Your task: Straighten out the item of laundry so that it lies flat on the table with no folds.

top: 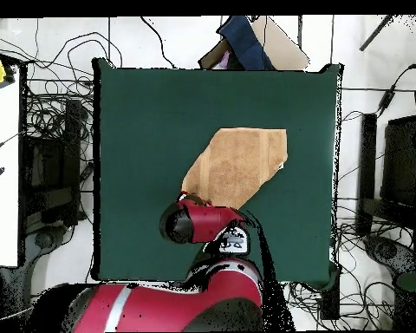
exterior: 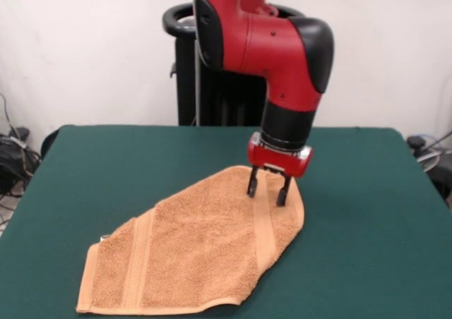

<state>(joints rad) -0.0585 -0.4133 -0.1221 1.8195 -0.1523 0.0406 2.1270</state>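
The orange-tan towel (exterior: 198, 252) lies on the green table (exterior: 106, 164), folded over into a slanted, roughly six-sided shape with a woven band showing near two edges. In the overhead view the towel (top: 239, 163) runs from the table's middle toward the upper right. My gripper (exterior: 268, 190) hangs from the red arm over the towel's far right corner. Its two black fingers are apart and reach down to the cloth; nothing is held between them. In the overhead view the arm's wrist (top: 194, 220) hides the gripper and that corner of the towel.
The black pedestal (exterior: 185, 65) stands behind the table's far edge. Cables and boxes (top: 47, 130) lie on the floor around the table. A white bench (top: 2, 165) stands at the overhead view's left.
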